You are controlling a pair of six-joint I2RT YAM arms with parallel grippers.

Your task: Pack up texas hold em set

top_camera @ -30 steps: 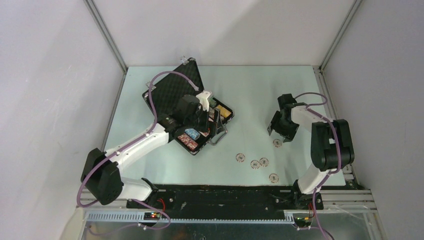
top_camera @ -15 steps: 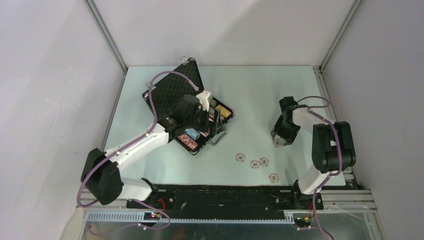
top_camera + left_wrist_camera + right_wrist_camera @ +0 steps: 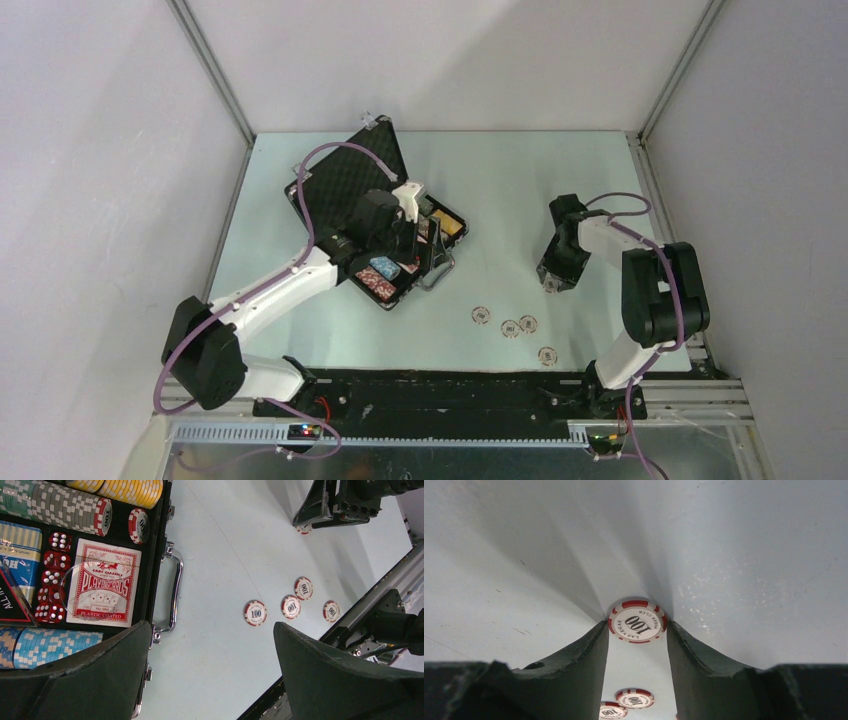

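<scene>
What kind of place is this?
Probably a robotics lab cell: plain walls on aluminium posts enclose a pale table, with the left arm and right arm bolted at its near edge.

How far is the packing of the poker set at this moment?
Done: chip rows, a card deck and red dice lie in the open case. In hand: the right gripper brackets one chip on the table with its jaws; grip unclear. Left: four other loose chips, then closing the case.

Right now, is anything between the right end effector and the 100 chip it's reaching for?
Nothing visible. The red-and-white 100 chip lies flat on the table, directly between the fingertips of the right end effector. Whether they touch it is unclear.
</scene>
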